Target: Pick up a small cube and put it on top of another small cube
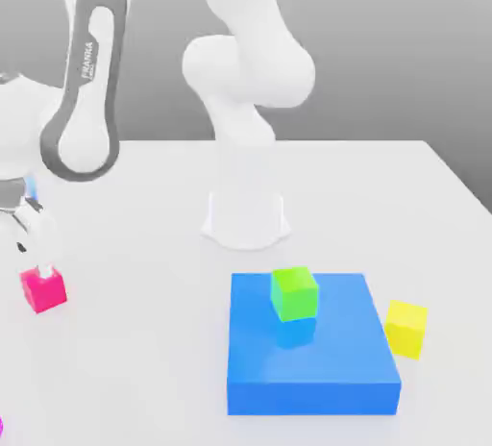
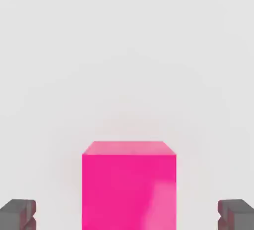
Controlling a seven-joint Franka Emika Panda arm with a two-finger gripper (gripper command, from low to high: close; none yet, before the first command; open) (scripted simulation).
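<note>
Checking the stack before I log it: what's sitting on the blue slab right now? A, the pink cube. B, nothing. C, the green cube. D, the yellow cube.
C: the green cube sits on the blue slab; the yellow cube is beside it, the pink cube under the gripper.

My exterior view looks down across the counter [image 1: 144,338] from in front, facing the arm's base, my hand view sits close above the pink cube [image 2: 129,187], shared by both [image 1: 43,289]

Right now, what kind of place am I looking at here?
Most likely a simulated robot test bench: a plain white table, flat-coloured blocks like the pink cube and blue slab, and featureless grey behind.
</note>
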